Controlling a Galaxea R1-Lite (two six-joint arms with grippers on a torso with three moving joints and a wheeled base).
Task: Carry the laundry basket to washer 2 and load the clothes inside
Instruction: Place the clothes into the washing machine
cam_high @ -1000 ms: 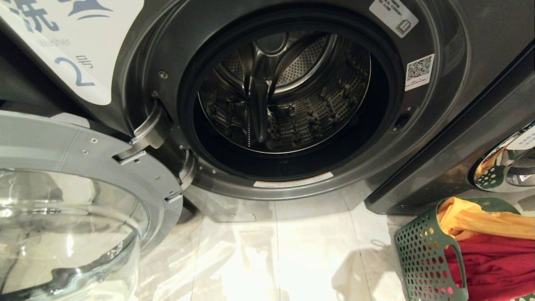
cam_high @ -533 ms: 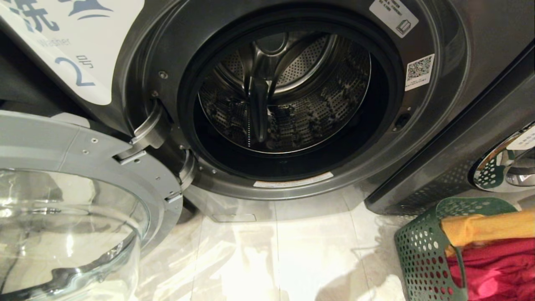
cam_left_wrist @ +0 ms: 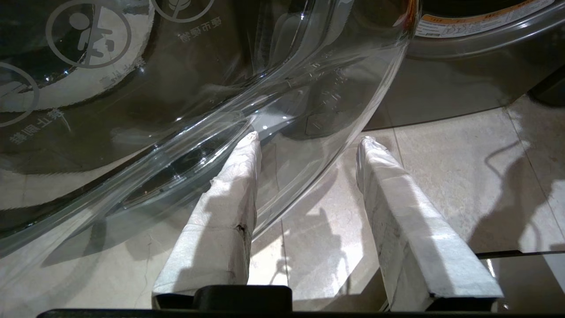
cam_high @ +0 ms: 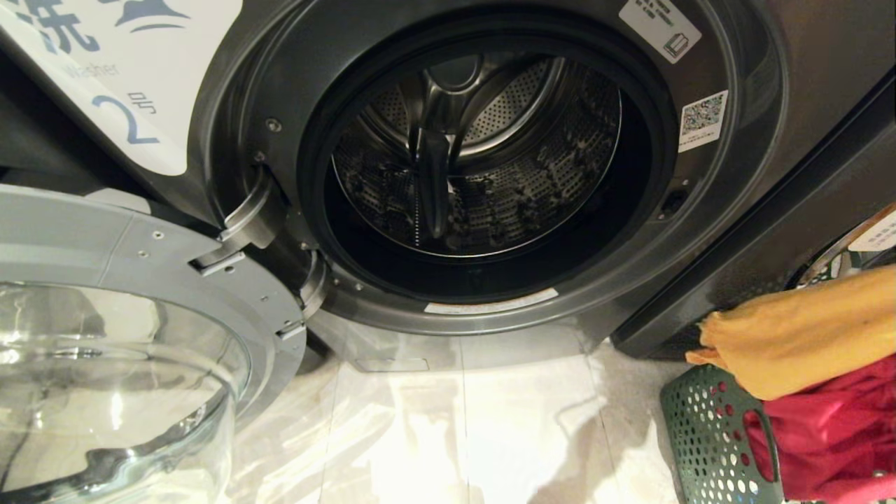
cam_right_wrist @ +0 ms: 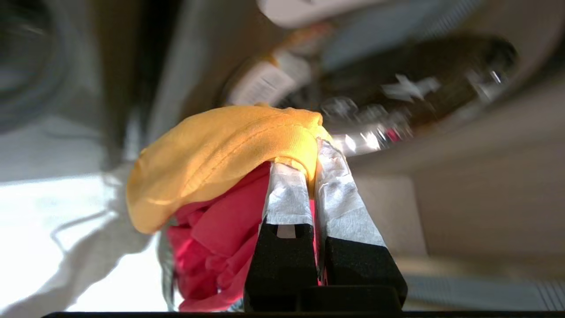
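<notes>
Clothes (cam_high: 805, 336) lifted from the laundry basket (cam_high: 707, 434), lower right of frame.
Right gripper (cam_right_wrist: 309, 154) fingers clench the yellow garment; next, carry it left into washer 2 (cam_high: 476, 161)'s open drum. Left gripper (cam_left_wrist: 309, 141) fingers parted, empty.

You have pale glossy floor tiles (cam_high: 490, 427) underfoot, with thin grout lines and bright patches of glare. To your right stands a second dark grey machine (cam_high: 791, 231), its chrome-rimmed door (cam_high: 850, 255) catching reflections at the edge.
</notes>
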